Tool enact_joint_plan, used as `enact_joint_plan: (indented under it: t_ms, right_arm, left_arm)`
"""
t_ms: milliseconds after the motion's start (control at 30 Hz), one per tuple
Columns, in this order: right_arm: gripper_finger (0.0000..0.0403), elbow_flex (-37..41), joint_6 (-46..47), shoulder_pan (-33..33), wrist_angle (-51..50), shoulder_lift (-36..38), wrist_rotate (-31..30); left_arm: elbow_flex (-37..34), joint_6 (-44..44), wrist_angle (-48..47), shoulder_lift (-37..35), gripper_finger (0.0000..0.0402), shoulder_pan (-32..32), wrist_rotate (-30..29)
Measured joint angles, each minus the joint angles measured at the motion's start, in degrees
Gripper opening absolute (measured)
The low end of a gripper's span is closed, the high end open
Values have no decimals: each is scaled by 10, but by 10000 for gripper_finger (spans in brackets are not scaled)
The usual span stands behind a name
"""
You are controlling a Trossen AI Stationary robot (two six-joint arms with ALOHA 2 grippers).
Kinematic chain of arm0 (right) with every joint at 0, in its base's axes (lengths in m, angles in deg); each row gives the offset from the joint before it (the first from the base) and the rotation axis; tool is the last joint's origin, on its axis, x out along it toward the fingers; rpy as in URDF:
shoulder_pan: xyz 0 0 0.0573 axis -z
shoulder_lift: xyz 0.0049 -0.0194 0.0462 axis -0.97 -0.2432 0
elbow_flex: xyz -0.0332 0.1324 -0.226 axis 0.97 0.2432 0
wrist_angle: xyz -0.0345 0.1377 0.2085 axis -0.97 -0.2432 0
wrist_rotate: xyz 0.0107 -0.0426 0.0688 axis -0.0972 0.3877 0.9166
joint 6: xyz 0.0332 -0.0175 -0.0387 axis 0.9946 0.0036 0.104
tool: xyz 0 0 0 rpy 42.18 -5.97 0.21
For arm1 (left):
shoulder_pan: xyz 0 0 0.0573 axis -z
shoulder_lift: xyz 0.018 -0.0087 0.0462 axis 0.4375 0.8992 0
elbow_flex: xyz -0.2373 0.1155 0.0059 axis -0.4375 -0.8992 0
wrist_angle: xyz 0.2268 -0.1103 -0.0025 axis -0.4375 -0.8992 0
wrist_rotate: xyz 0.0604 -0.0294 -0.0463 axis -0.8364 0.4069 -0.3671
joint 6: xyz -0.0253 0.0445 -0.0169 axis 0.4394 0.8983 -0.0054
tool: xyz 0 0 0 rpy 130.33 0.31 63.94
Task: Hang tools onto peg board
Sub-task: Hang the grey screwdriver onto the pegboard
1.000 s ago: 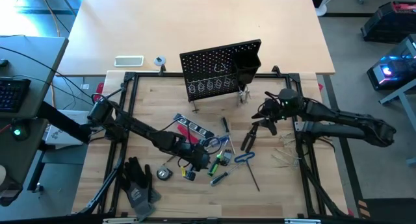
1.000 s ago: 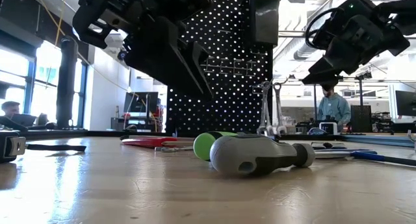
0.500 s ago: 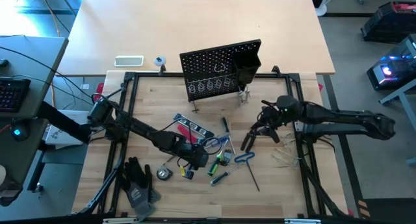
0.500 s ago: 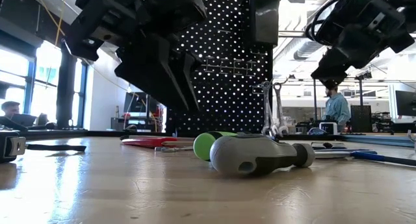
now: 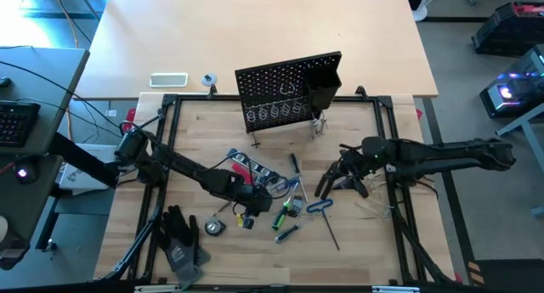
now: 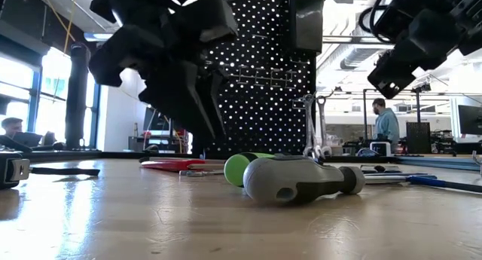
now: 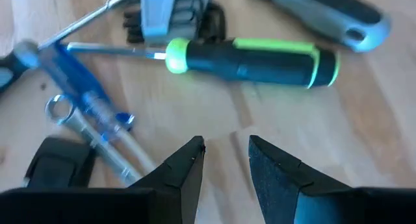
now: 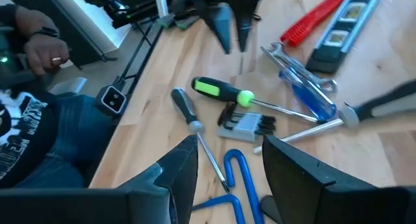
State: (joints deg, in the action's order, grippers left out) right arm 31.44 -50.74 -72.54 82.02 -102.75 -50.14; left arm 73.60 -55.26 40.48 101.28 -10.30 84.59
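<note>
The black peg board [image 5: 289, 93] stands upright at the table's far side, with two silver wrenches [image 6: 312, 128] at its right lower end. The other tools lie loose on the wood: a green-black screwdriver [image 7: 253, 62], a grey-black screwdriver [image 6: 301, 177], a blue-handled screwdriver [image 8: 309, 87], a blue hex key [image 8: 237, 178], black pliers [image 5: 325, 181] and a red-black flat tool [image 8: 331, 19]. My left gripper [image 7: 224, 152] hangs open over bare wood, short of the green screwdriver. My right gripper [image 8: 231, 162] is open above the table near the pliers, facing the pile.
Black work gloves [image 5: 178, 242] and a small tape measure [image 5: 214, 228] lie near the front left. A white flat device [image 5: 168, 79] sits on the far table. A black frame [image 5: 170, 102] runs round the work area. A person's hand [image 8: 45, 52] shows beyond the table's near edge.
My right gripper has swung toward the table's near edge, from beside the peg board to above the pliers, staying open. My left gripper has tipped more steeply downward over the tool pile. No tool has moved.
</note>
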Motion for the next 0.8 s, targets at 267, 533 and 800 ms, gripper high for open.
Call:
enact_joint_plan:
  t_ms: [267, 533, 800]
  right_arm:
    - [165, 0, 7, -73, 40, -1, -57]
    - [165, 0, 9, -127, 84, -20, -97]
    - [165, 0, 18, -162, 132, -70, -114]
  left_arm:
    - [-27, -1, -12, -59, 117, -19, -27]
    - [-140, -52, 10, -176, 117, -42, -44]
    - [-218, -123, 14, -269, 117, -15, -31]
